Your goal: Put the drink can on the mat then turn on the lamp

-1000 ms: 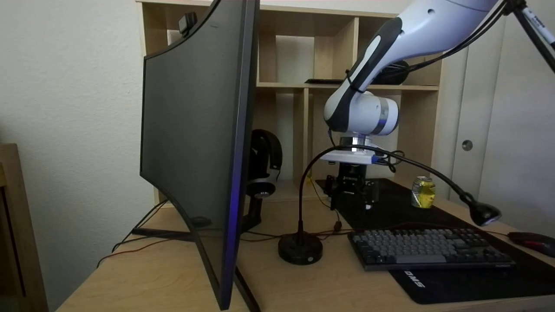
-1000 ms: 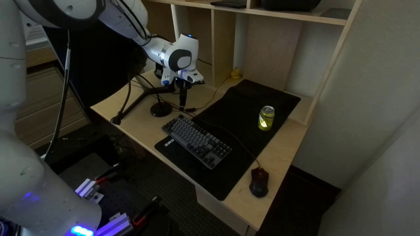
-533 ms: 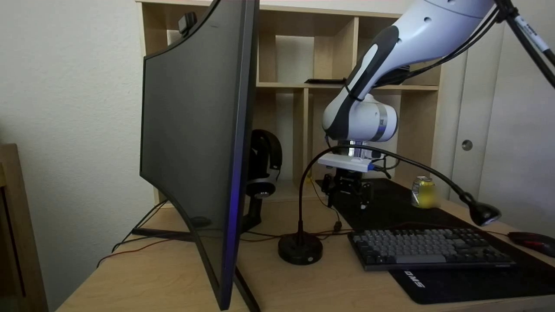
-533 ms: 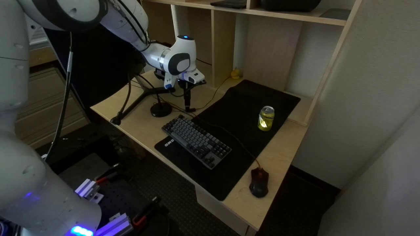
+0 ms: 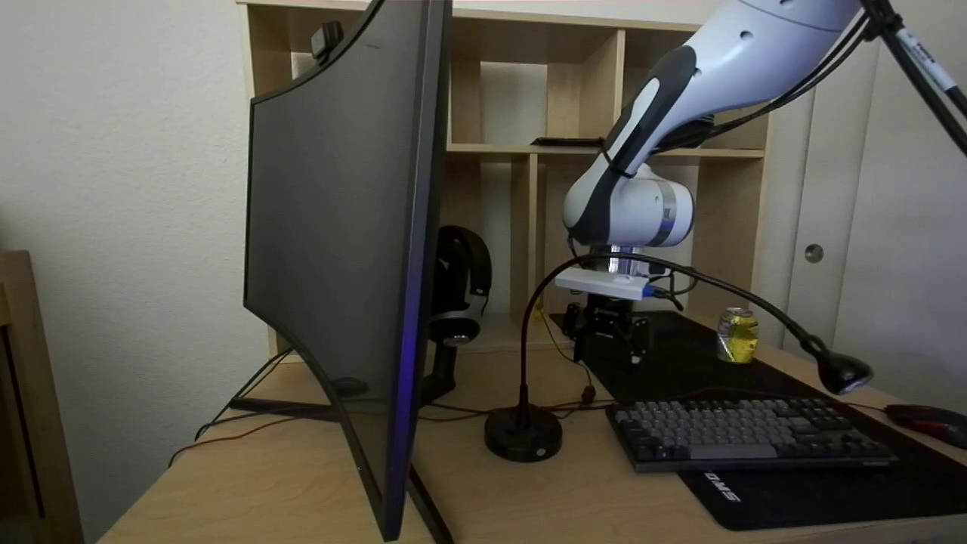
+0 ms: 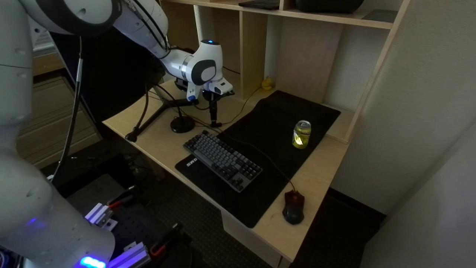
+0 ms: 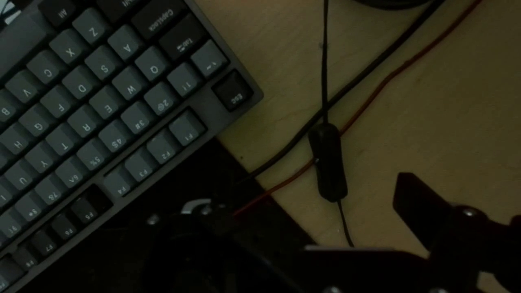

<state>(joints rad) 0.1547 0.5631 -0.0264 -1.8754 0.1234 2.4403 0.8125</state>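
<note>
The arm has shifted slightly sideways within the last second, so that the jaws now hang close to an inline switch. The change is read as alignment for the second half of the task: the drink can stands upright on the mat, near one long edge, so the first half appears complete, whereas the lamp shows no glow at its head. Jaws: spread, with a gap between the tips and nothing seen held; contact with the switch or with the surface cannot be told. In the wrist view a thin black lead runs from the switch toward a dark rounded form, probably the lamp's base, which suggests that this switch controls the lamp. A red cable passes beneath the switch and might be caught by a low grasp. Differences from one second earlier: the arm's end has shifted sideways at about the same height, and the switch, then visible beside the jaws in an exterior view, is now partly hidden by them there. Differences from half a second earlier: barely any displacement. The drink can, mat, lamp and keyboard are unmoved, and the jaws were likewise spread
</note>
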